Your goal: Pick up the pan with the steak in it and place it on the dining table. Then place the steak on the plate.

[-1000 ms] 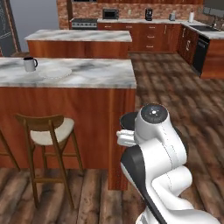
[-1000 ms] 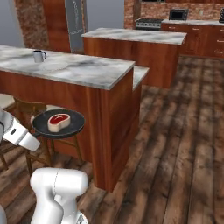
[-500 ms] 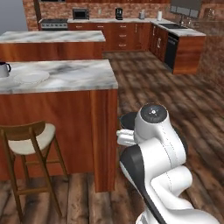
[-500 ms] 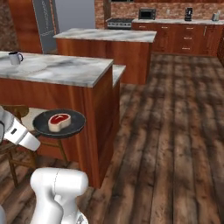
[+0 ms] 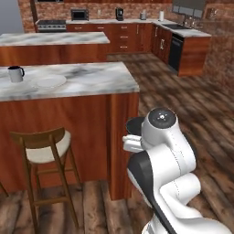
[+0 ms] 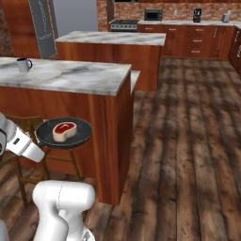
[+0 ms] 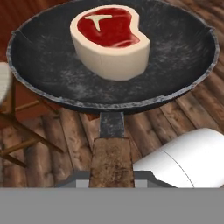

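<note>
- Tool (image 7: 111, 186), closed on the brown handle of the pan (image 7: 52, 65), carries it level in the air beside the bench (image 6: 101, 77); its tips are hidden under the handle in the hand view.
- Pan's long axis runs straight out from the tool, handle near, bowl far, with the steak (image 7: 110, 39) lying in the middle of the bowl.
- In the right base view the pan (image 6: 80, 134) hangs below the bench top, just off its wooden end panel and near a stool (image 5: 43, 148).
- Bench top lies above and to the left of the pan, so I judge that the coming move calls for a lift, then a carry leftward over the marble edge.
- Plate (image 5: 48, 82) waits on the bench top beside a mug (image 5: 16, 73), well apart from the pan.
</note>
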